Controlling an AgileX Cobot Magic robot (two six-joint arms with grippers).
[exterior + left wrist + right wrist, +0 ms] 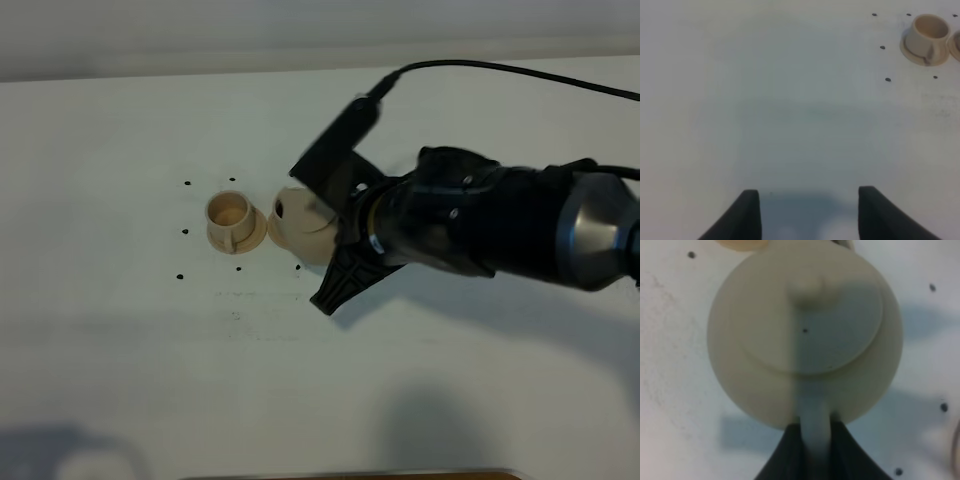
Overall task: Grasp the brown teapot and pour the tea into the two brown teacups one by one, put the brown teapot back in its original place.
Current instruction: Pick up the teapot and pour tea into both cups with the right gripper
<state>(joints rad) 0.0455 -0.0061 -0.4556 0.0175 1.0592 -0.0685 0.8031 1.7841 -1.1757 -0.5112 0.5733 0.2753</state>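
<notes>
— Beige on white, nearly all of it; where is the brown teapot point(296, 232)?
— Near the middle of the table point(120, 380) in the high view; the right gripper point(314, 230) has it, its black arm reaching in from 3 o'clock.
— Closed on what, exactly?
— On the loop handle point(814, 422); the right wrist view shows the two dark fingers point(782, 460) pinching it from either side; the lid point(825, 325) and its knob point(807, 287) face that camera; the pot's shadow lies on the table apart from the pot.
— And the cups?
— One teacup point(230, 212) stands upright on its saucer point(258, 228) at 9 o'clock from the teapot, just beside it; its small side handle points toward 6 o'clock in the high view; whether pot and cup touch I cannot tell, since the picture is soft there.
— The second cup?
— Only a sliver of another beige rim point(956, 44) shows at the edge of the left wrist view, just beside the first saucer; too little to name it.
— The left gripper point(807, 215)?
— Jaws spread wide, nothing between them; bare table beneath, and the teacup well apart from them.
— Anything else on the table?
— Small black dots point(185, 232) scattered round the cup and teapot; a black cable point(500, 70) arcs from the right gripper toward 2 o'clock.
</notes>
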